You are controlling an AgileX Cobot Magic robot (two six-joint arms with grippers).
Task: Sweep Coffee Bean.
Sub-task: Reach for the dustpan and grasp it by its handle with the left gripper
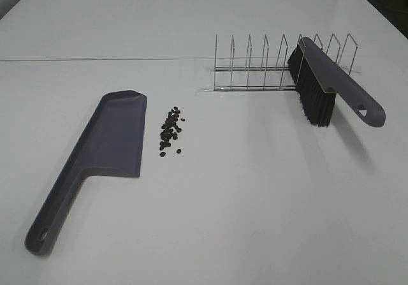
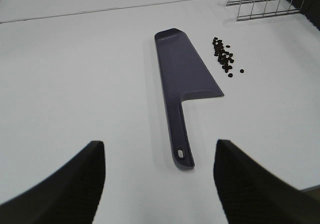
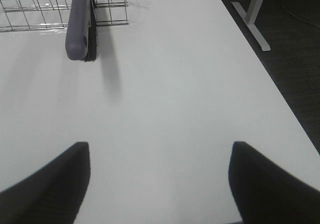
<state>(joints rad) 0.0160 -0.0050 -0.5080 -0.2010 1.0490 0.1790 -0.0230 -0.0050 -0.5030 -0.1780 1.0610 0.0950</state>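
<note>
Coffee beans (image 1: 170, 131) lie in a loose cluster on the white table, just right of the flat purple dustpan (image 1: 115, 135). A purple brush with black bristles (image 1: 317, 87) leans in the wire rack (image 1: 268, 65) at the back right. In the left wrist view my left gripper (image 2: 159, 151) is open and empty, short of the dustpan's handle end (image 2: 181, 154), with the beans (image 2: 223, 57) beyond. In the right wrist view my right gripper (image 3: 161, 146) is open and empty, well back from the brush handle (image 3: 79, 21). Neither gripper shows in the exterior view.
The wire rack (image 3: 30, 8) stands on a clear plastic base. The table's right edge (image 3: 270, 78) drops to dark floor, where a white table leg (image 3: 252, 13) stands. The white table (image 1: 255, 202) is bare in front.
</note>
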